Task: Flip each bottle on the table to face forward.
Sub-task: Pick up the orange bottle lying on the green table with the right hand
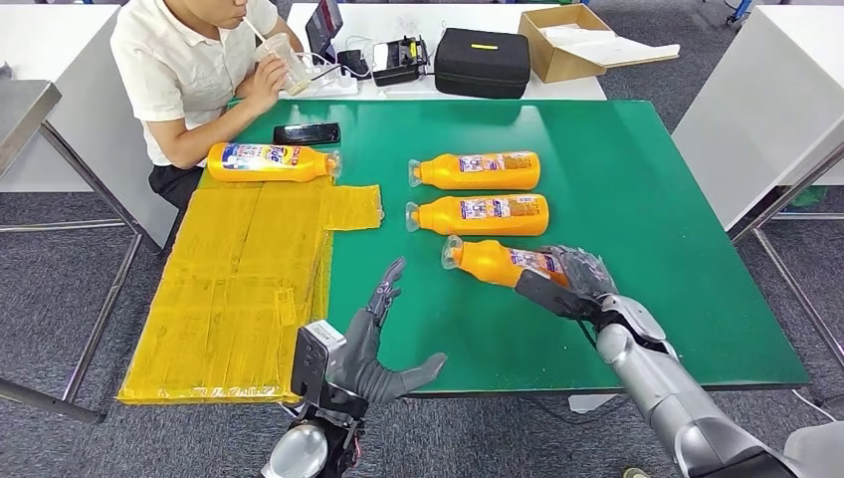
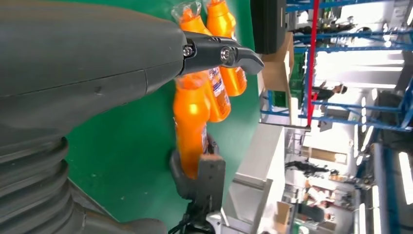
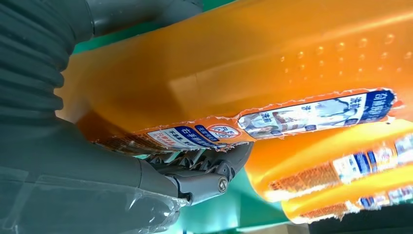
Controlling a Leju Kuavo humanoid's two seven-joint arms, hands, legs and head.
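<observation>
Four orange bottles lie on their sides on the green table (image 1: 637,299). The nearest bottle (image 1: 490,261) lies just ahead of me on my right, its long axis running across me, slightly tilted, cap end toward my left. My right hand (image 1: 575,279) grasps its base end, fingers wrapped around the body. My left hand (image 1: 383,344) hovers nearby with fingers spread, holding nothing. I judge the turn belongs to my right hand, tilting the bottle's cap end up.
</observation>
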